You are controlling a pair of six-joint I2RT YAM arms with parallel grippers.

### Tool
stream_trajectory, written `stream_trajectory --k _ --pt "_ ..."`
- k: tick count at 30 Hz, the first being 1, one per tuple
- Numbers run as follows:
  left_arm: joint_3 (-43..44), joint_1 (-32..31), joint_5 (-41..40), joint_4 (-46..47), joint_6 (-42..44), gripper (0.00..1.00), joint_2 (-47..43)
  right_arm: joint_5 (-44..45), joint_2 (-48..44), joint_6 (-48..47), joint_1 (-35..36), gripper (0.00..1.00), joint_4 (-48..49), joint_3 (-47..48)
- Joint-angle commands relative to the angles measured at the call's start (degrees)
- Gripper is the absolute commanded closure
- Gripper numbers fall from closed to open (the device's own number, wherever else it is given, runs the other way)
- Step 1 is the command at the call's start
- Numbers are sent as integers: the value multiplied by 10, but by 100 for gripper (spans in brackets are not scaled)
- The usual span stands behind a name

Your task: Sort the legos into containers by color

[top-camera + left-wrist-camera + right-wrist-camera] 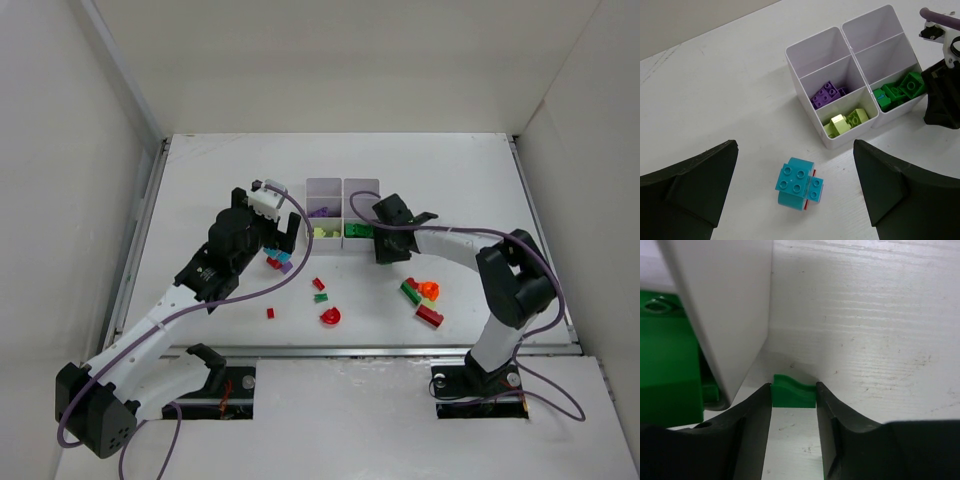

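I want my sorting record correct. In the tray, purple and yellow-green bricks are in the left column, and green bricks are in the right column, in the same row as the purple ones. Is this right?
One thing is wrong: the green bricks share a row with the yellow-green bricks, not the purple bricks. The rest about the tray holds; the left wrist view shows it.
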Motion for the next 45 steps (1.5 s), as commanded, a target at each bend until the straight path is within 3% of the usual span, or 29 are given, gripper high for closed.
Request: stream_trajectory --k 1,8,15,18,24,36,42,45 --pt "-4 1 -2 29 -8 0 -17 11 14 10 4 56 20 2" --pt "-4 1 -2 29 -8 0 -17 20 -21 17 10 92 -9 -3" --pt "-4 1 -2 29 -8 0 -17 89 -160 51 39 97 -63 -28" --pt "-4 1 -2 34 -8 0 -17 95 -187 8 75 97 -52 -1" --pt "-4 1 -2 34 -8 0 -17 83 -119 -51 82 97 -34 94" --pt "-9 1 -8 34 -8 0 -23 78 -36 -69 87 97 -2 170" --pt "-9 1 -8 34 -8 0 -23 68 0 -69 87 91 3 181" --pt "-9 1 -8 34 -8 0 -23 68 16 -69 87 79 -3 187"
